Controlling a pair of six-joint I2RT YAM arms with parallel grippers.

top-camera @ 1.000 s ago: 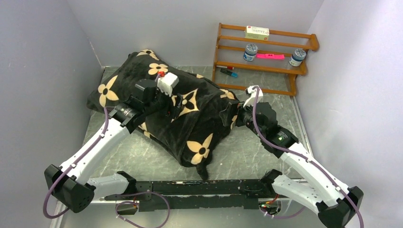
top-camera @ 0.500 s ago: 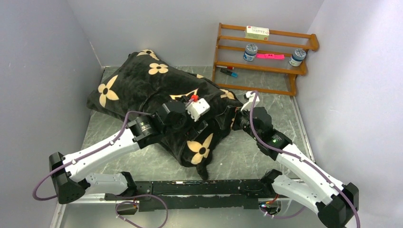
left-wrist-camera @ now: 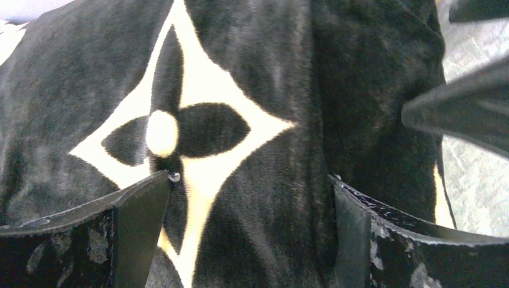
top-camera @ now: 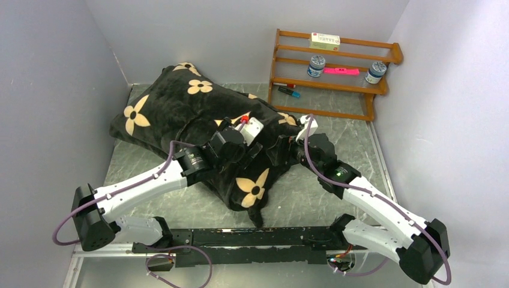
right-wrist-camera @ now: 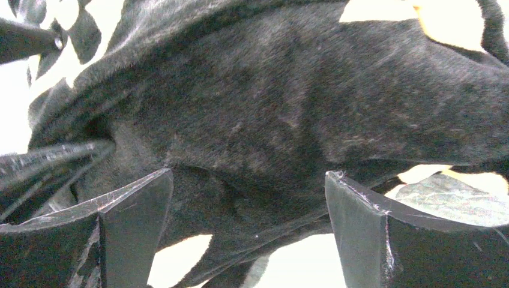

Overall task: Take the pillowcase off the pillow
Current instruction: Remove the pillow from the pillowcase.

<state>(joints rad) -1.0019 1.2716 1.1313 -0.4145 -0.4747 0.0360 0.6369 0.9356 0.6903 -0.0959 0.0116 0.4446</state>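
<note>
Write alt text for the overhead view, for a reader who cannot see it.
A plump black pillowcase with tan flowers lies on a grey table. The robot's left gripper and right gripper are close together at its right end, near a wooden rack.

White-shelled arms with black joints and bases, purple cables looping alongside, black wedge-shaped pincer fingers.
</note>
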